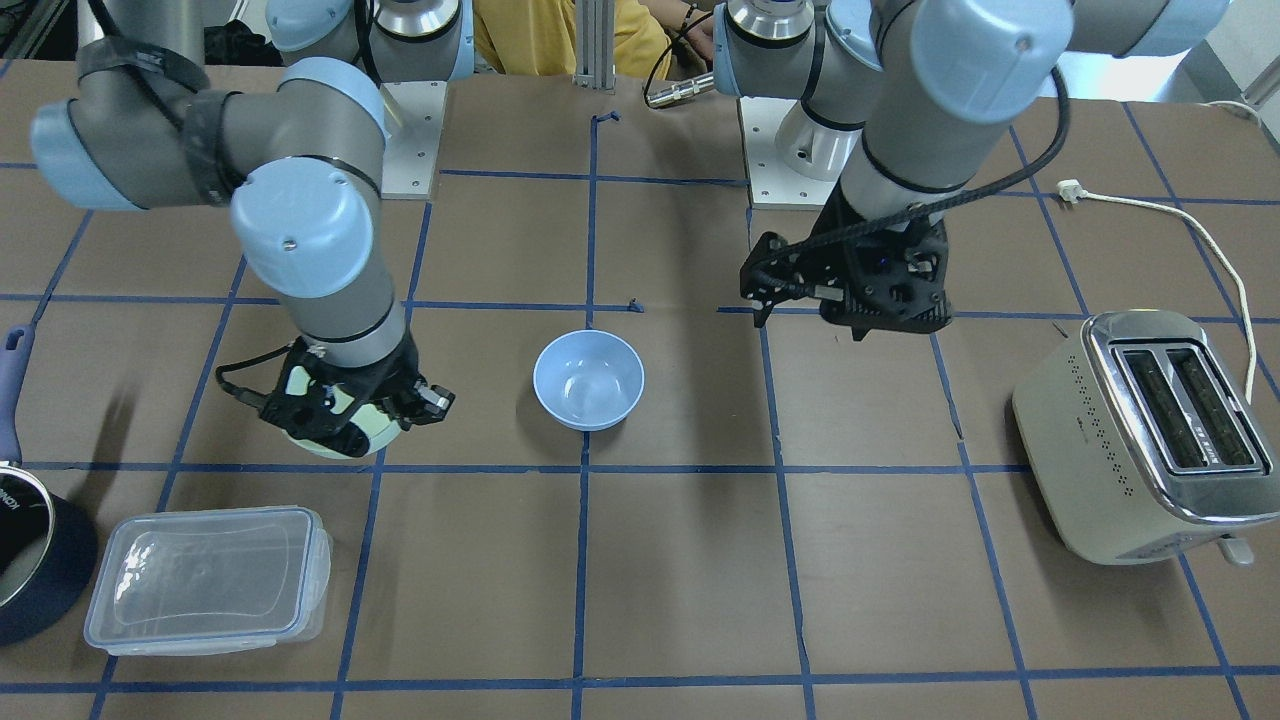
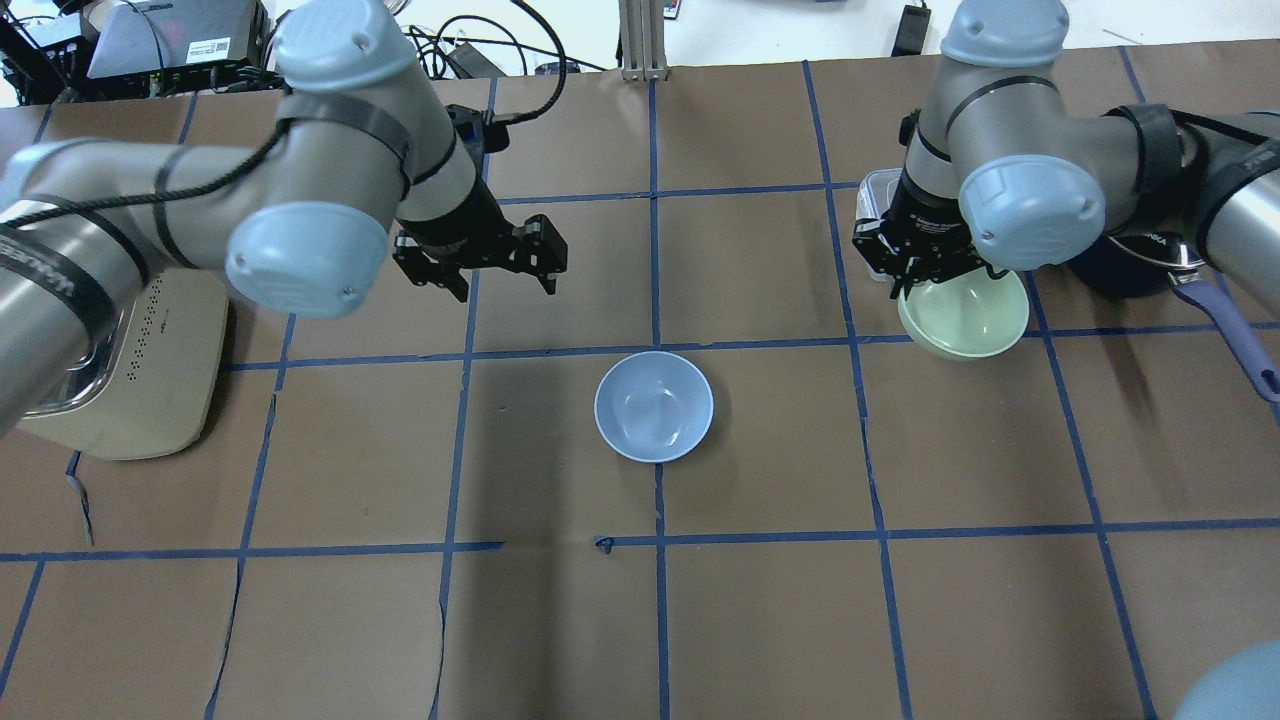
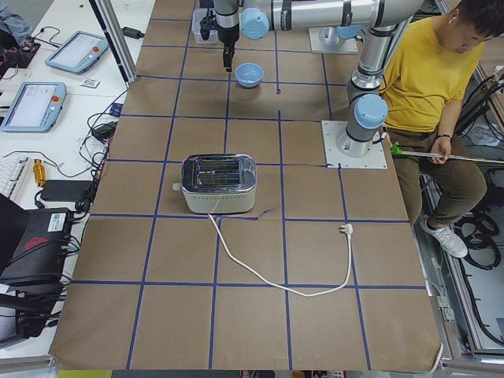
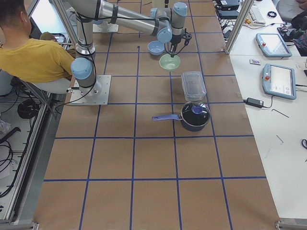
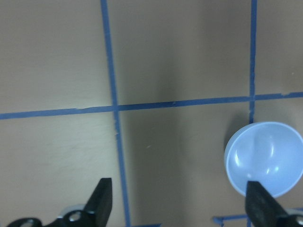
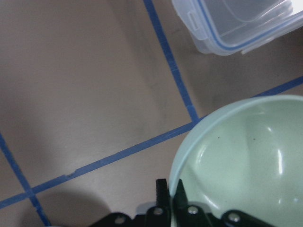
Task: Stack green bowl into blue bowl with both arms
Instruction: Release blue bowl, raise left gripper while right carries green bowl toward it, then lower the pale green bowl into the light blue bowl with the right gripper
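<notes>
The green bowl [image 2: 975,320] is at the table's right side in the overhead view, and my right gripper [image 2: 905,285] is shut on its near-left rim. The right wrist view shows the rim pinched between the two fingers [image 6: 163,189] and the pale bowl [image 6: 246,161] filling the lower right. The bowl hangs well above the table. The blue bowl [image 2: 654,406] stands upright and empty at the table's middle. My left gripper [image 2: 505,280] is open and empty, hovering back-left of the blue bowl [image 5: 265,158].
A clear lidded container [image 1: 205,575] lies just beyond the green bowl. A dark navy pot [image 1: 30,560] with a long handle stands further out. A toaster [image 1: 1140,430] sits on my left side with its cord [image 1: 1180,215]. A person in yellow [image 3: 425,71] sits behind the robot.
</notes>
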